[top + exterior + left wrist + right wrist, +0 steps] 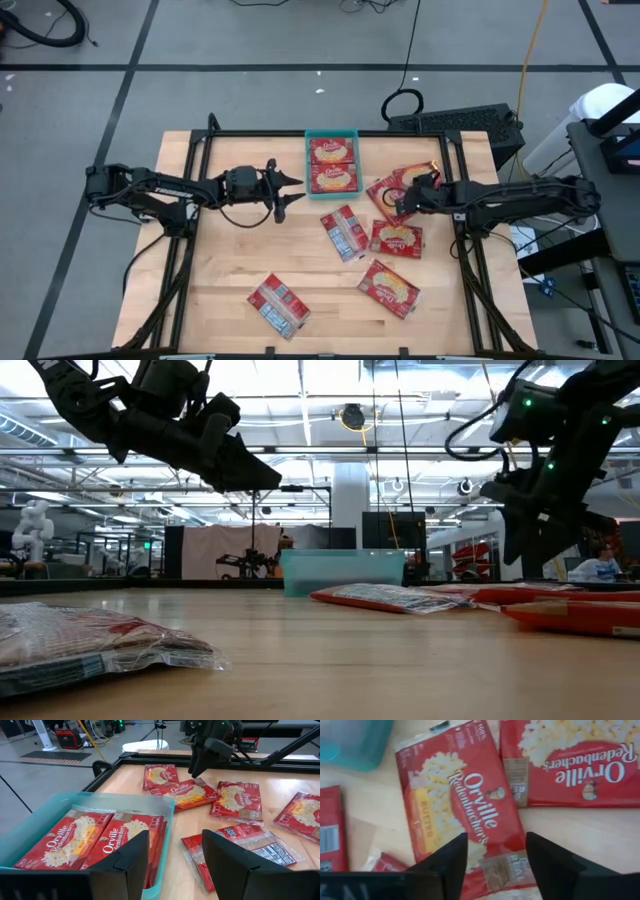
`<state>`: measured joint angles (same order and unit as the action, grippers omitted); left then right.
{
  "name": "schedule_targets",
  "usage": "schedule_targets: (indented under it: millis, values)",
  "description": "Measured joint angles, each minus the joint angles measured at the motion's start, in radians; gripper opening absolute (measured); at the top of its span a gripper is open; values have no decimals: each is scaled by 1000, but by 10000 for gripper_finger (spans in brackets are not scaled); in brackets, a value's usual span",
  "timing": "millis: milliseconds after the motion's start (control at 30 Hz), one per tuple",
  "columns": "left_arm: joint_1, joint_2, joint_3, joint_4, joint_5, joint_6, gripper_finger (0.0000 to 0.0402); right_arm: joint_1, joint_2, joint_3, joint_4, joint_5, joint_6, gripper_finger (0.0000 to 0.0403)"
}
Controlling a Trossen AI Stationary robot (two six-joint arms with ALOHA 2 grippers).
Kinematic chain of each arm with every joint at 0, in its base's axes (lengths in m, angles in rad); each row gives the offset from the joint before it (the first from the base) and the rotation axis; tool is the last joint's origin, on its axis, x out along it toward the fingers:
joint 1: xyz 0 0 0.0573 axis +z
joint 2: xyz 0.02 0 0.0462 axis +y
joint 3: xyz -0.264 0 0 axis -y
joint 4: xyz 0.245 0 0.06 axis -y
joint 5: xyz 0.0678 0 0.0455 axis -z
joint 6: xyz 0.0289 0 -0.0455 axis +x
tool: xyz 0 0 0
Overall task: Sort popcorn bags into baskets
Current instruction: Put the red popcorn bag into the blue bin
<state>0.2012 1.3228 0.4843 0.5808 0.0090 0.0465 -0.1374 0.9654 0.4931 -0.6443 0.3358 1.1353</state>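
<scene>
The teal basket [332,134] stands at the table's far middle with two red popcorn bags [75,840] lying flat in it. My left gripper [293,192] hovers open beside the basket's left side, holding nothing. My right gripper [403,203] points steeply down, open, just above a bag [460,805] lying flat to the right of the basket. Its fingers stand over that bag's near end and I see no touch. A second bag [580,760] lies right beside it. Several more bags [343,232] [397,238] [389,287] [278,305] lie flat on the wood.
A black metal frame [200,140] borders the tabletop at the far edge and along both sides. Open wood lies at the near left and centre. A keyboard [455,122] sits on a desk to the right of the table.
</scene>
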Motion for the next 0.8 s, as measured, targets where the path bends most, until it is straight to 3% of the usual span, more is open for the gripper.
schedule_targets:
  millis: [167,433,567,733,800]
  values:
    - [0,0,0,0,0,1,193,-34,4,-106,102,-43,7,217]
    - [0,0,0,-1,1,11,182,-61,-3,-342,562,-120,-18,200]
    - [1,0,0,-1,1,12,176,-61,-3,-415,773,-131,-53,140]
    - [1,0,0,3,1,16,173,-59,0,-470,930,-180,-124,21]
    - [1,0,0,3,1,16,172,-57,-2,-471,949,-181,-152,12]
